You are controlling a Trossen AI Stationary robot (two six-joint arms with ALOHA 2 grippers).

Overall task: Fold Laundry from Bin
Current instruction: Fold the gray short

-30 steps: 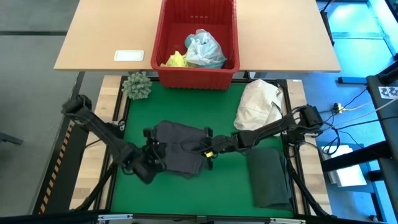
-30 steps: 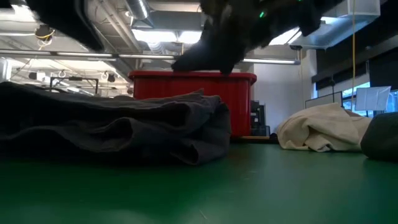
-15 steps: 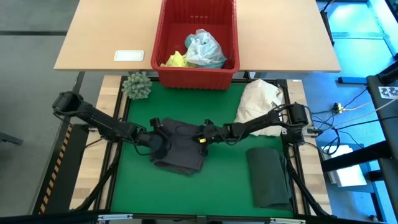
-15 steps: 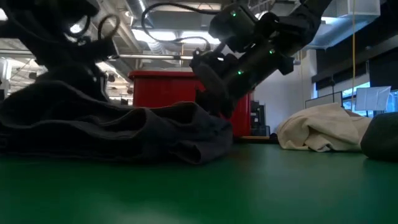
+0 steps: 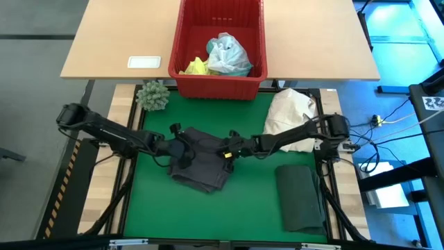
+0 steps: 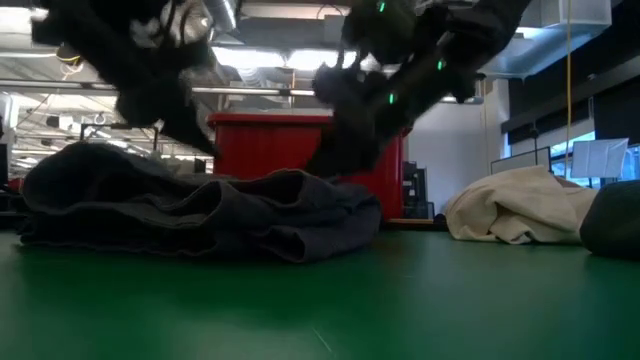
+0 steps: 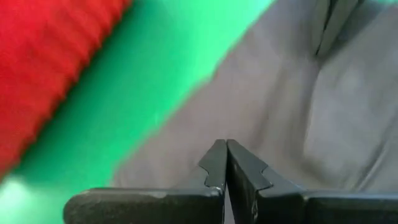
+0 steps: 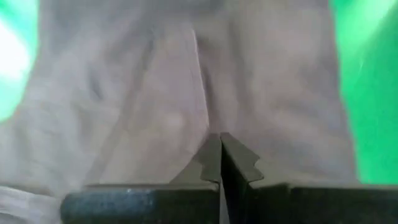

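Observation:
A grey garment (image 5: 201, 165) lies folded on the green mat (image 5: 246, 208); the low view shows it as a low heap (image 6: 200, 210) with a hump at one end. My left gripper (image 5: 178, 149) is shut at the garment's left part. My right gripper (image 5: 226, 151) is shut at its right part. The red bin (image 5: 218, 76) stands past the mat's far edge, with a yellow garment (image 5: 196, 67) and a light turquoise one (image 5: 227, 55) in it. A dark green garment (image 5: 300, 196) lies folded at the mat's right. My left gripper (image 7: 225, 144) has its shut fingertips at the grey garment's left part (image 7: 205, 124), slanting down from the table's left. I cannot tell whether any cloth is caught between them. My right gripper (image 8: 220, 135) has its shut fingertips at the garment's right part, slanting down from the table's right. A crease (image 8: 202, 74) in the cloth runs up to the tips; I cannot tell whether cloth is pinched.
A cream-white cloth bundle (image 5: 288, 117) lies at the mat's far right, under my right arm. A green spiky ball (image 5: 152, 96) sits at the far left corner. A white card (image 5: 143, 62) lies on the wooden table (image 5: 118, 35) left of the bin. Bare mat shows near the front edge.
My left gripper has gone from the garment's near left corner toward the far edge and the right, sinking onto its left part. My right gripper has shifted a little toward the far edge. The garment is drawn in narrower, with its left part humped up.

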